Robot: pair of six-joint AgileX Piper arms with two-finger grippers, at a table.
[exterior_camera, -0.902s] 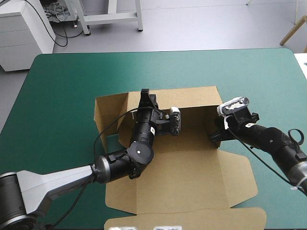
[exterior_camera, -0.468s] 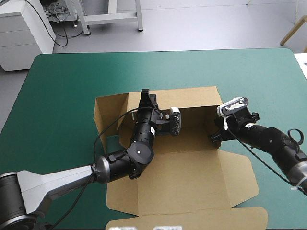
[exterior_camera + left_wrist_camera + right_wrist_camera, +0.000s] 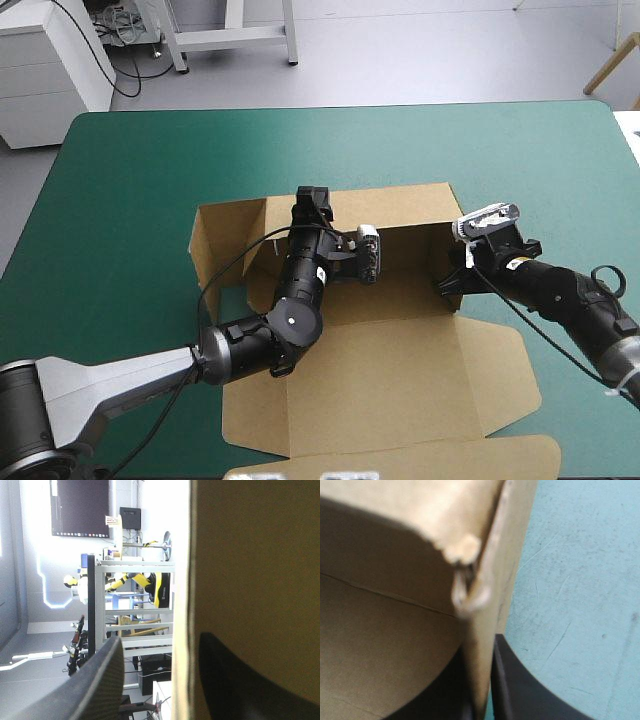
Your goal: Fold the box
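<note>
Plainly the left pincer (image 3: pixel 161 640) stands parted astride the raised back wall (image 3: pixel 250 555), one black finger on each face. A gap shows between the outer finger and the board, so it straddles the wall and does not clamp it. At three o'clock of the base, the right pincer (image 3: pixel 480 655) is pinched tight on the short side wall (image 3: pixel 485 600), close to its crumpled corner. Both work on the brown box (image 3: pixel 390 300), which lies near the middle of the teal-green bench (image 3: pixel 130 170), with its back wall up at twelve o'clock and its lid (image 3: pixel 400 390) flat toward six o'clock. I judge the wall-raising step to be in hand. The next move calls for standing the side wall square and tucking its end against the back wall.
</note>
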